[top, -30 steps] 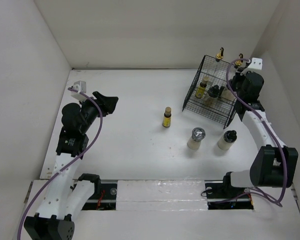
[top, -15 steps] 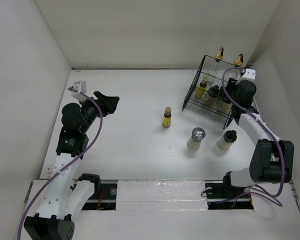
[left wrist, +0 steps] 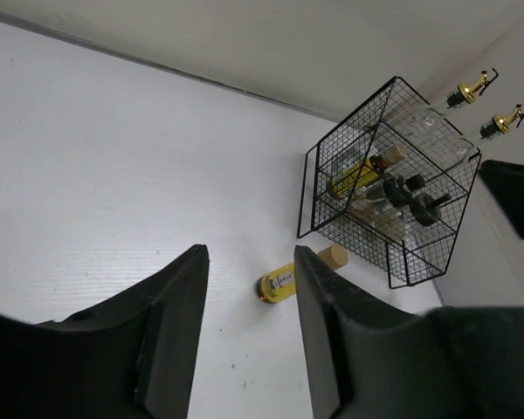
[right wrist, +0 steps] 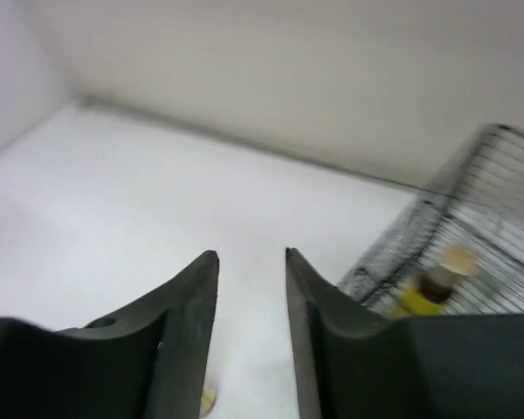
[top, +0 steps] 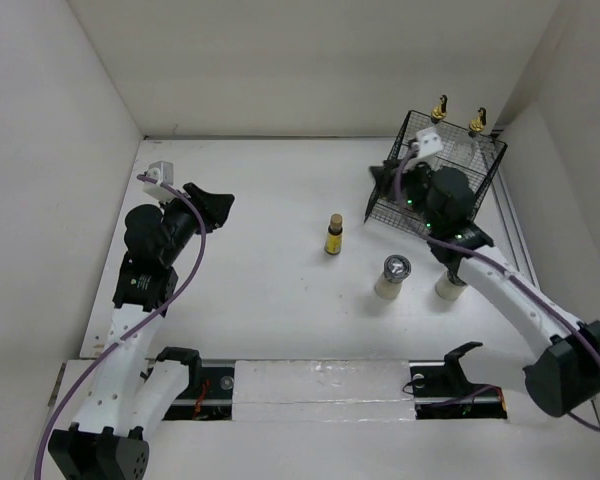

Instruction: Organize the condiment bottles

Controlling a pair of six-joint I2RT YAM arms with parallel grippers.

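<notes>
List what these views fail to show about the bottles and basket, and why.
- Top external: the right arm covers the wire basket; bottles inside cannot be counted.
- Top external: that arm hides the lid of the right pale jar.
- Right wrist: blurred; the wire basket is cut off by the right edge.
- Left wrist: the amber bottle's label is too small to read.

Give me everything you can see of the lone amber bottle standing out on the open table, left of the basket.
The amber bottle is small and slim, with a yellow-amber body that looks like glass or clear plastic, a tan cork-like cap and a small pale label on its side. It stands upright on the white table, apart from the black wire basket to its right and from the pale jar nearer the arms. Nothing but the table touches it.
</notes>
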